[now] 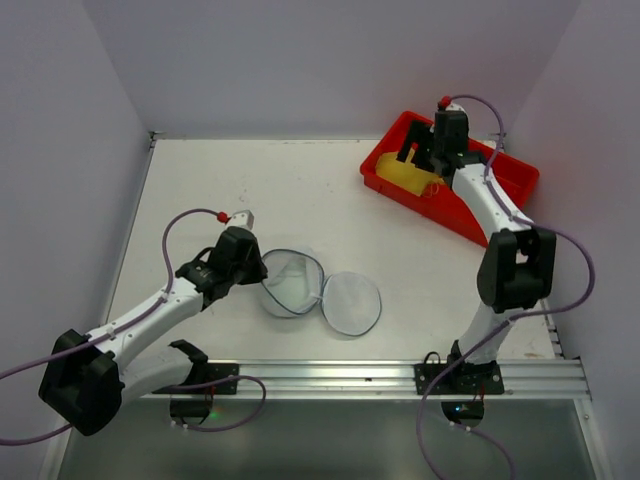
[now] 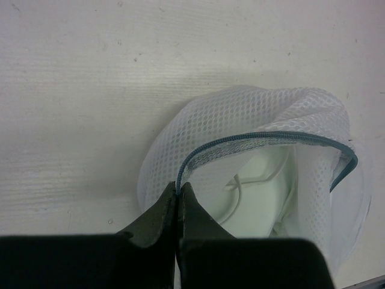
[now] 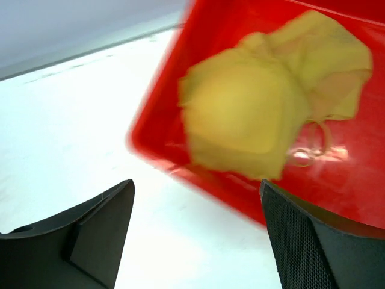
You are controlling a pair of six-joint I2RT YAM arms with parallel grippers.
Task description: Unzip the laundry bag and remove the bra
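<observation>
Table middle: the laundry bag (image 1: 320,290) lies open in two halves; I cannot sweep low there.
Table far left: bare table (image 1: 230,180), room for a gripper to pass.
Far right corner: red tray (image 1: 445,212) with raised walls; the bra (image 1: 405,178) fills its left end; open from above.
Edges: walls (image 1: 70,120) on left, back and right.

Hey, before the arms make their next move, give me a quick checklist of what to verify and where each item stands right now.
1. Laundry bag unzipped: ok, both halves lie open.
2. Left gripper holding the bag's zipper rim: ok, shut on it.
3. Yellow bra inside red tray: ok.
4. Right gripper clear of the bra: ok, jaws open and empty.
5. Bag empty: cannot tell, a pale shape shows inside.
</observation>
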